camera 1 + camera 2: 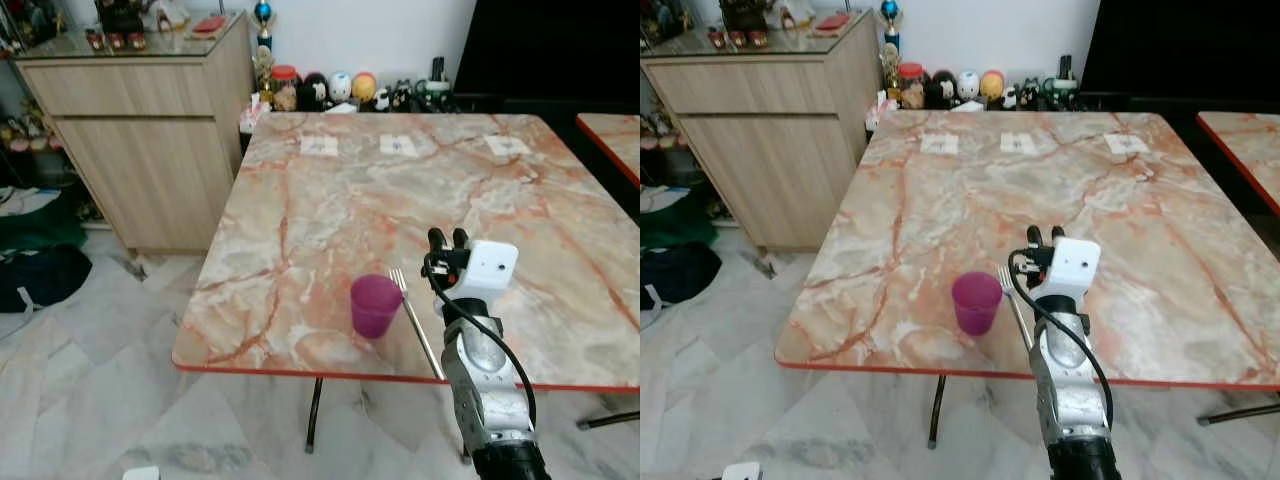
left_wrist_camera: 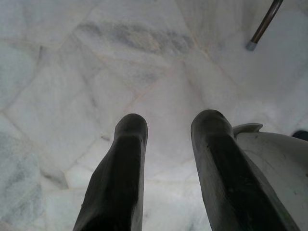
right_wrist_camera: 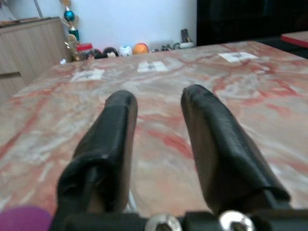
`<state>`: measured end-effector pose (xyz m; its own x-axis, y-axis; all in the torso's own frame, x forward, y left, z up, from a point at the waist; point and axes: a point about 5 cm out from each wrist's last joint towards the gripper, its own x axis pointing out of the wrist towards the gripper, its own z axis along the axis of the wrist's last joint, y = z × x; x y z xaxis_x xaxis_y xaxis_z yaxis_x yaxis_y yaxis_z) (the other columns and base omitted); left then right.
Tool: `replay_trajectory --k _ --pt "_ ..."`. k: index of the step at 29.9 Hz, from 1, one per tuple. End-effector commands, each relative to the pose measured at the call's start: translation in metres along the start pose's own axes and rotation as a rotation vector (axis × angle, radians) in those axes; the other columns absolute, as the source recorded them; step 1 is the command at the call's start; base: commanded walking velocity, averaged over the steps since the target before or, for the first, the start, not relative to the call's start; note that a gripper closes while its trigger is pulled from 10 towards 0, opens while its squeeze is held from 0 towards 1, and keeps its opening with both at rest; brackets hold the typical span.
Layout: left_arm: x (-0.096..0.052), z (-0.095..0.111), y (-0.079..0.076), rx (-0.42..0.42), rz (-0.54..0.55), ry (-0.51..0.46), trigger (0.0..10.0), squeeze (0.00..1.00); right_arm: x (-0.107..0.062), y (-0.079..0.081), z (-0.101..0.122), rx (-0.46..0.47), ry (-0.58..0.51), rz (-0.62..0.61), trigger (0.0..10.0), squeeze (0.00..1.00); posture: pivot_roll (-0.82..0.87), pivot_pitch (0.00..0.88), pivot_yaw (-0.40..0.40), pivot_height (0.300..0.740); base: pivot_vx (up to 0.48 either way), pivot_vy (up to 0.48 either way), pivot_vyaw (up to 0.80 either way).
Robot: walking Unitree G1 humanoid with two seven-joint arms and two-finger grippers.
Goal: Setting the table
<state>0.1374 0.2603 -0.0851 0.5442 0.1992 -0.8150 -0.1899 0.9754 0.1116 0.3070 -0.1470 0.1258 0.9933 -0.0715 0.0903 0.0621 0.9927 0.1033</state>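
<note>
A purple cup (image 1: pixel 375 304) stands upright near the front edge of the marble table (image 1: pixel 330 200). Just to its right lies a silver fork (image 1: pixel 415 318), tines pointing away from me. My right gripper (image 1: pixel 446 239) hovers over the table a little right of the fork, fingers (image 3: pixel 211 130) open with nothing between them. In the right wrist view the cup's rim (image 3: pixel 24 219) shows at the corner. My left gripper (image 2: pixel 166 125) hangs open over the floor.
Three white paper slips (image 1: pixel 398 145) lie along the table's far side. A wooden cabinet (image 1: pixel 140 130) stands at the left, figurines (image 1: pixel 340 88) line the wall. A second table's corner (image 1: pixel 610 135) is at right. Dark bags (image 1: pixel 40 275) lie on the tiled floor.
</note>
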Motion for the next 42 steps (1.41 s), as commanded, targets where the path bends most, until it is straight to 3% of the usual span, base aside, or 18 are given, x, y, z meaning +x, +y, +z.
replay_trajectory --k 1,3,4,6,10,16,19,23,31,42 --pt "-0.001 -0.003 -0.001 -0.007 0.000 0.008 10.0 0.00 -0.007 -0.005 -0.002 0.017 0.047 -0.011 10.0 0.67 -0.02 0.000 0.001 0.740 0.000 0.000 0.00" --pt "-0.001 -0.003 -0.001 -0.005 -0.001 0.009 10.0 0.00 -0.009 -0.007 -0.006 0.020 0.078 -0.008 10.0 0.67 -0.02 0.000 0.002 0.740 0.000 0.000 0.00" --pt "-0.001 -0.003 -0.001 -0.004 -0.002 0.009 10.0 0.00 -0.009 -0.007 -0.009 0.004 0.108 -0.001 10.0 0.00 -0.03 0.000 0.003 0.740 0.000 0.000 0.00" --pt "-0.001 -0.003 -0.001 -0.002 -0.004 0.009 10.0 0.00 -0.007 -0.008 -0.016 -0.035 0.172 0.009 10.0 0.00 -0.03 0.000 0.003 0.740 0.000 0.000 0.00" --pt "0.000 -0.003 -0.001 -0.003 -0.005 0.009 10.0 0.00 -0.003 -0.004 -0.018 -0.020 0.214 0.032 10.0 0.00 -0.03 0.000 0.002 0.740 0.000 0.000 0.00" --pt "0.000 -0.003 -0.001 -0.004 -0.004 0.008 10.0 0.00 0.007 0.012 -0.016 0.001 0.267 0.113 10.0 0.00 -0.02 0.000 0.002 0.740 0.000 0.000 0.00" --pt "0.000 -0.003 -0.001 -0.003 -0.004 0.009 10.0 0.00 0.008 0.017 -0.023 -0.033 0.330 0.142 10.0 0.00 -0.02 0.000 0.004 0.740 0.000 0.000 0.00" --pt "0.000 -0.003 -0.001 -0.006 -0.006 0.009 10.0 0.00 0.004 0.018 -0.034 -0.041 0.410 0.139 10.0 0.00 -0.01 0.000 0.002 0.740 0.000 0.000 0.00" --pt "0.000 -0.003 -0.001 -0.001 -0.008 0.009 10.0 0.00 0.002 0.011 -0.038 -0.033 0.434 0.084 10.0 0.00 -0.02 0.000 0.009 0.740 0.000 0.000 0.00" --pt "0.000 -0.002 -0.001 0.001 -0.011 0.010 10.0 0.00 0.002 0.023 -0.054 -0.011 0.550 0.157 10.0 0.00 -0.02 0.000 0.011 0.740 0.000 0.000 0.00"
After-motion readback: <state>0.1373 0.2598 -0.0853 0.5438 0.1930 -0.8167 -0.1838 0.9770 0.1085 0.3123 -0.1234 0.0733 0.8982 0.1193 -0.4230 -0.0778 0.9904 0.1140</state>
